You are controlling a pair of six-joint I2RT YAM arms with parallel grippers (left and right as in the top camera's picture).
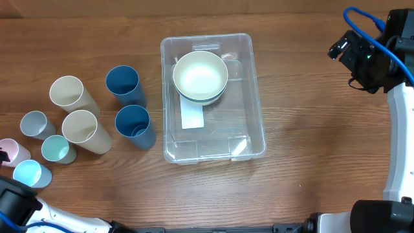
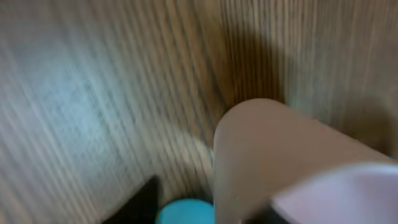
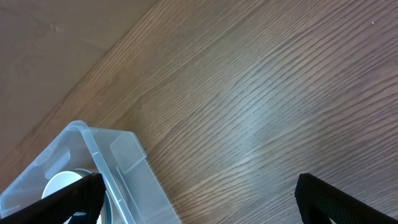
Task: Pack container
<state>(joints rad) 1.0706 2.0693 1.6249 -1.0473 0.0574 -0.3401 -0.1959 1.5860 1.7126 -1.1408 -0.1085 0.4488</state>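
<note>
The clear container [image 1: 257, 110] sits mid-table with a white label [image 1: 192, 118] on its bottom. Stacked pale bowls [image 1: 200, 76] rest in its far end. My right gripper [image 1: 343, 48] hovers high to the container's right. In the right wrist view it [image 3: 199, 208] is wide open and empty, with the container's corner [image 3: 124, 168] and a bowl [image 3: 62, 183] at lower left. My left arm [image 1: 16, 204] enters at the bottom left corner. The left wrist view is blurred: one dark finger [image 2: 140, 202], a cyan cup [image 2: 183, 213] and a pink cup [image 2: 267, 149] close up.
Cups stand left of the container: two dark blue [image 1: 123, 84] [image 1: 134, 125], two cream [image 1: 68, 92] [image 1: 83, 128], a grey-blue one [image 1: 35, 123], a mint one [image 1: 56, 149], a pink one [image 1: 11, 151] and a cyan one [image 1: 31, 173].
</note>
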